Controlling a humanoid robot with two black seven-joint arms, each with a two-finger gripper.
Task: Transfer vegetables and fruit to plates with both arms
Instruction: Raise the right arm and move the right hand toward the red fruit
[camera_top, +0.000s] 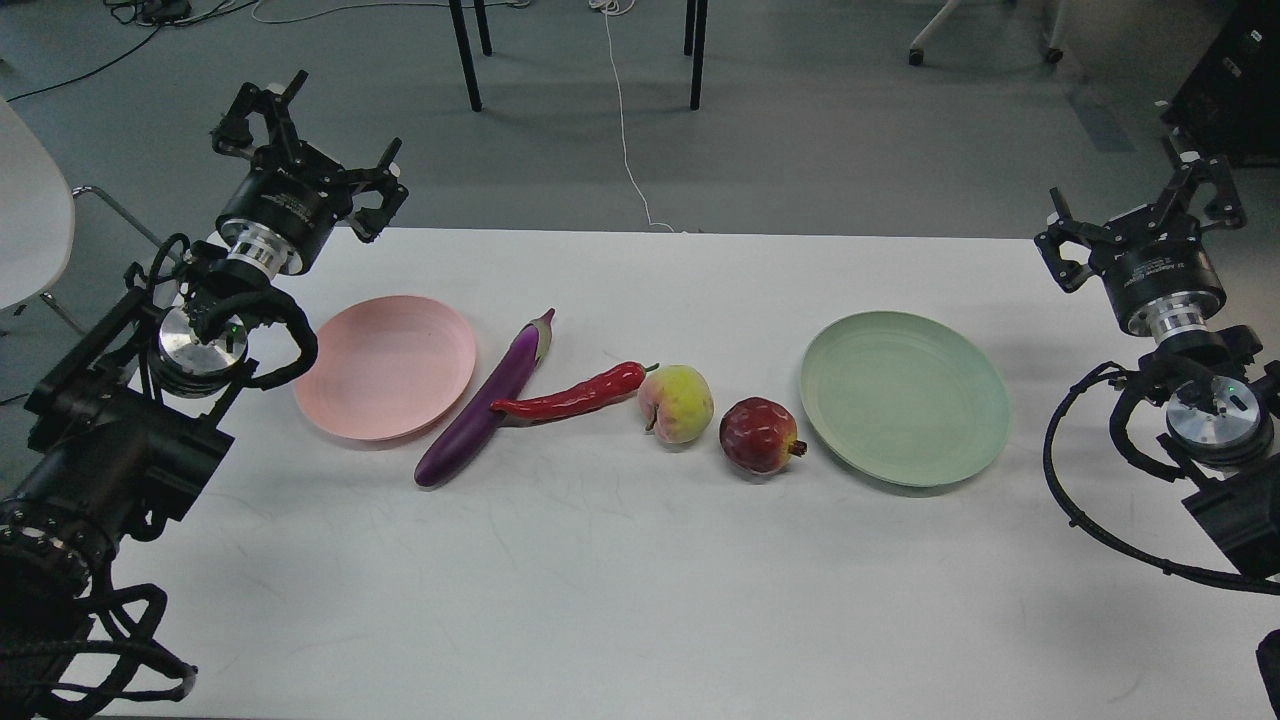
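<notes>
A purple eggplant (492, 400) lies diagonally on the white table just right of the pink plate (385, 366). A red chili pepper (575, 393) rests with its tip across the eggplant. To its right sit a yellow-green peach (677, 402) and a dark-red pomegranate (760, 435), the latter close to the mint green plate (905, 396). Both plates hold nothing. My left gripper (305, 150) hangs open above the table's far left edge, behind the pink plate. My right gripper (1140, 215) is open at the far right edge, beyond the green plate.
The white table (640, 600) has bare surface in front of the row of objects. Behind it are grey floor, black table legs (465, 55), and a white cable (625, 130). A white chair (30, 200) stands at the left.
</notes>
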